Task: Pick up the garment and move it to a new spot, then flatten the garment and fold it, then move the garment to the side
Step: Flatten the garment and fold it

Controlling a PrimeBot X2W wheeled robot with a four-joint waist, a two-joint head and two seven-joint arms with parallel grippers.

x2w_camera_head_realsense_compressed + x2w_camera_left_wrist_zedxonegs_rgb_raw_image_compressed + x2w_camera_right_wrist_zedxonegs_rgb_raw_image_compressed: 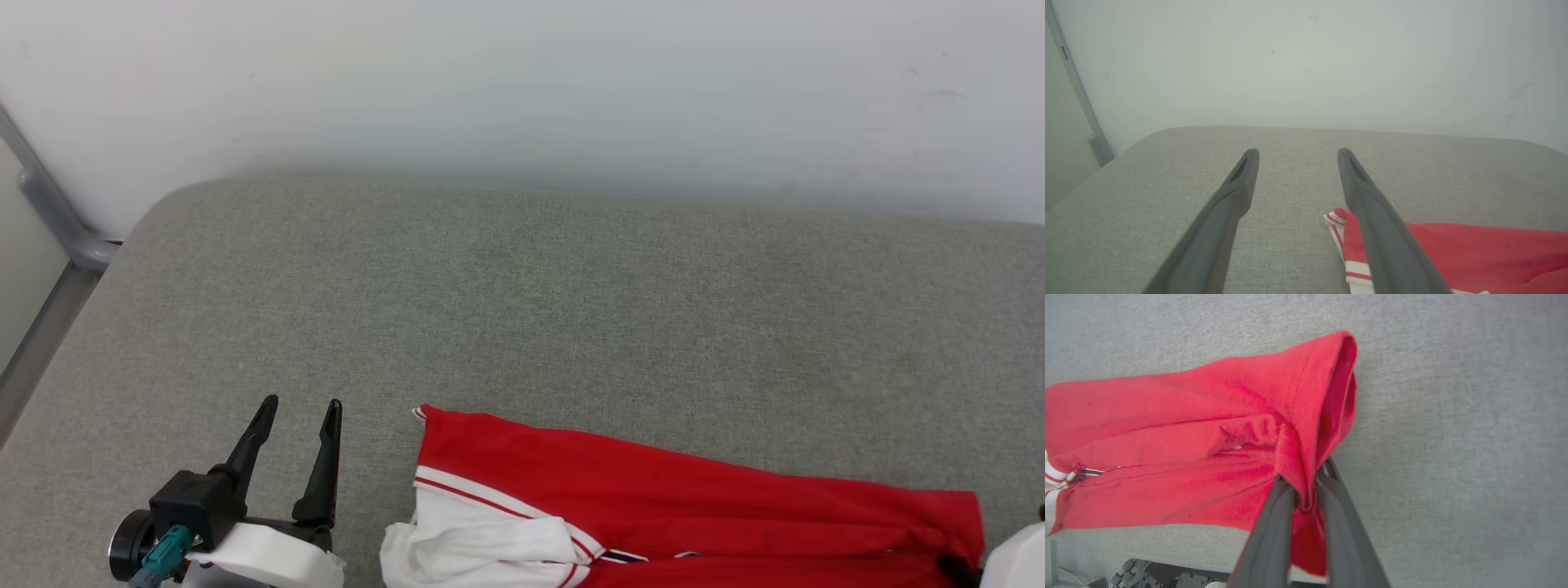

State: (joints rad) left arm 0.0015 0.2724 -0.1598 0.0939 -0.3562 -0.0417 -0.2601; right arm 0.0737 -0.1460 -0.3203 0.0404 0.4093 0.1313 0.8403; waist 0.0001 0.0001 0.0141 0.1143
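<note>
Red jersey-knit T-shirt with white short sleeve and red-and-white striped trim (pixel 694 506) (pixel 1474 253) (pixel 1167 437) lies along the near edge of a grey woven-fabric cushion with a rounded far-left corner (pixel 522 310), right of centre, stretched left to right. The sleeve end is bunched in soft white folds on the left, and the red body is creased lengthwise toward the right. Right gripper (pixel 1306 486) has its two long dark matte fingers clamped on the gathered red hem at the shirt's right end; the cloth puckers into tight ridges there and the hem opening gapes just past the tips. Left gripper (pixel 301 403) (pixel 1297 151) sits near left, just beside the sleeve end, its tapered fingers spread wide and holding nothing, above bare cushion. A smooth pale wall (pixel 522 90) stands behind, and a grey metal rail (pixel 49 212) runs at far left.
</note>
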